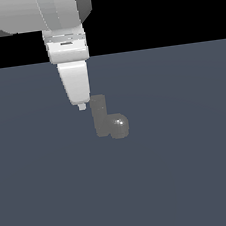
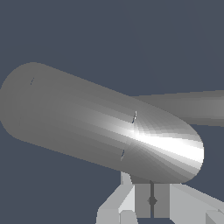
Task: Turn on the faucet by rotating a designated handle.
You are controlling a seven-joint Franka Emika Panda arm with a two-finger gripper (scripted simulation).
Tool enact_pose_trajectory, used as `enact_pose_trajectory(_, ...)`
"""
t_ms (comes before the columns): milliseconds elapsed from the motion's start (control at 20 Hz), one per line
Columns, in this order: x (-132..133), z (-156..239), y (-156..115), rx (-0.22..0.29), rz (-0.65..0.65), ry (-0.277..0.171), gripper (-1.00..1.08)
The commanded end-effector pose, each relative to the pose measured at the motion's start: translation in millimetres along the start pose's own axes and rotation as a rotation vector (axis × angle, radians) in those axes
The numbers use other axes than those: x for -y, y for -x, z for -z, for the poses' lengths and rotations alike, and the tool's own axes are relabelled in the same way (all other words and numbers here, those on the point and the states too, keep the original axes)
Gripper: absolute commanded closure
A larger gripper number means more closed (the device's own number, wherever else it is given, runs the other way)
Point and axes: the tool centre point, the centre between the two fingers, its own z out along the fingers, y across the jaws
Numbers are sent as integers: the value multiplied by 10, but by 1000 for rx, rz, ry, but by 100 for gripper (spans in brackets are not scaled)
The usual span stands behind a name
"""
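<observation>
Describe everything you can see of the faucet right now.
The faucet is a small, dull grey, metallic-looking fixture standing on the dark blue-grey floor. It has a short upright post and a rounded, shiny bulb at its base, on the exterior view's right. In the wrist view a thick grey cylinder with a bright highlight fills the frame, and a thinner bar, probably the handle, runs off behind it. The gripper hangs beside the post's top; contact can't be confirmed.
</observation>
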Motion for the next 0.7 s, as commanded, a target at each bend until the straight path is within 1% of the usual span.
enact_pose_trajectory(0, -44, -6, -237, -1, -21, 2, 108)
enact_pose_trajectory(450, -176, -14, -758, -2, -27, 5, 108)
enact_pose_trajectory(500, -176, -14, -758, -2, -27, 5, 108)
enact_pose_trajectory(550, -115, 1, -498, 0, 15, 2, 108)
enact_pose_trajectory(650, -74, -1, -590, -1, 11, 2, 108)
